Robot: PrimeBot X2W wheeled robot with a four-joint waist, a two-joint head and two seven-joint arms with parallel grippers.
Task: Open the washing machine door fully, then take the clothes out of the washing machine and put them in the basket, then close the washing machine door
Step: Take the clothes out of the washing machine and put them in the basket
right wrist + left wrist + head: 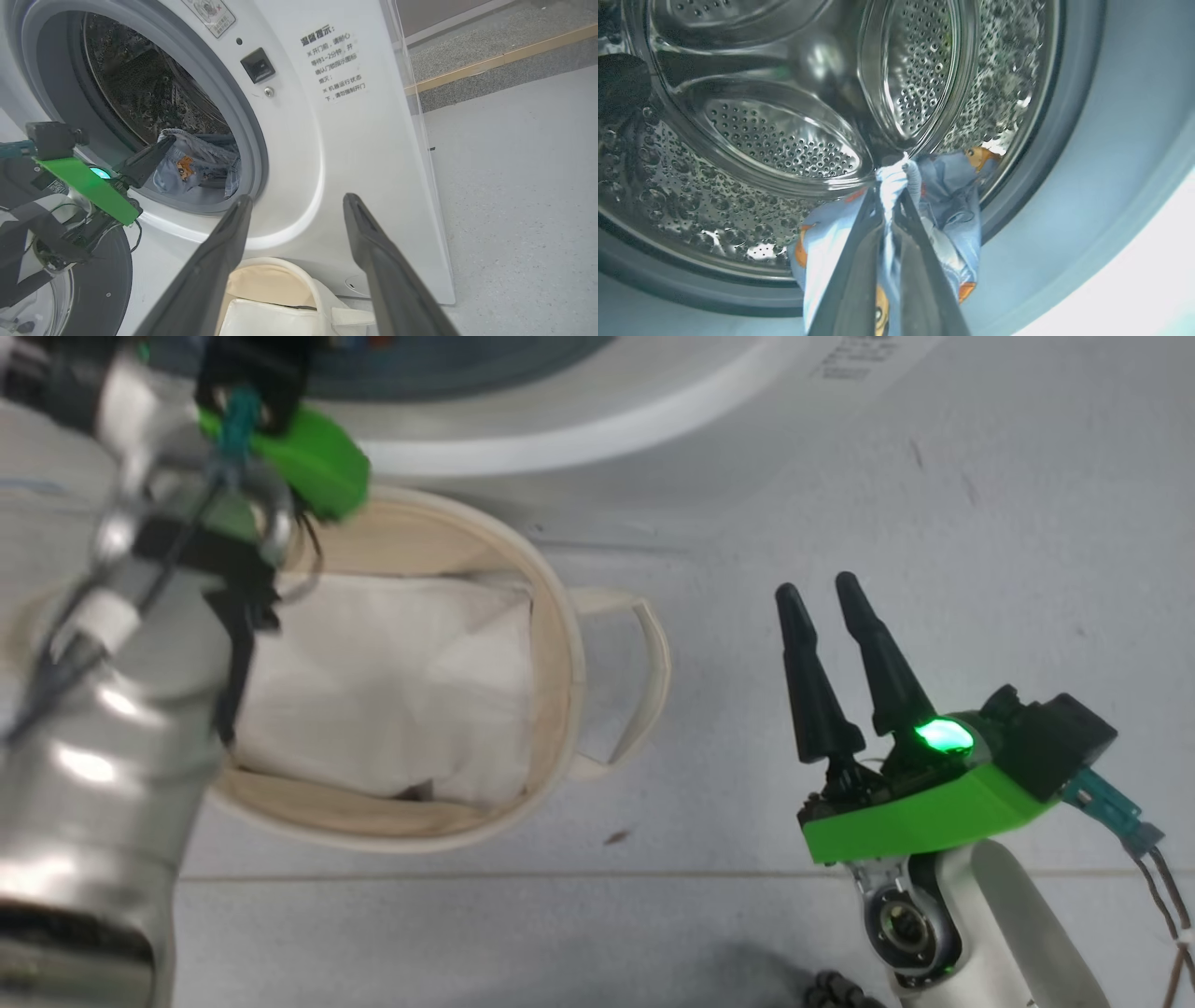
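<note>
The left fingers (857,284) are closed on a pinch of the clothes (948,200). The blue fold is squeezed between their tips at the centre of the left wrist view, and the rest of the cloth hangs toward 5 o'clock. Around them the perforated drum (784,149) spreads from 9 to 1 o'clock, and the grey seal (1048,154) curves down the 3 o'clock side.

In the right wrist view the left fingers (145,161) reach into the mouth of the washer (336,149) from 9 o'clock. They meet the clothes (196,165), which lie at the bottom front of the drum, inside the washer. The door (110,280) stands swung open at 8 o'clock, below the left arm's green mount (84,186).

The right fingers (205,280) are spread apart and hold nothing. They rise from 6 o'clock and point at the washer's lower front. Between them, at 6 o'clock, is the basket (280,268), just in front of the washer and below its mouth, with a white sheet (271,322) in it.

In the head view the right fingers (812,681) hover over the floor (934,523) at 4 o'clock, well apart from the basket (565,653). The basket sits left of centre and holds the sheet (392,681). The left arm (93,756) crosses its 9 o'clock rim, and the washer (579,425) lies at 12 o'clock.
</note>
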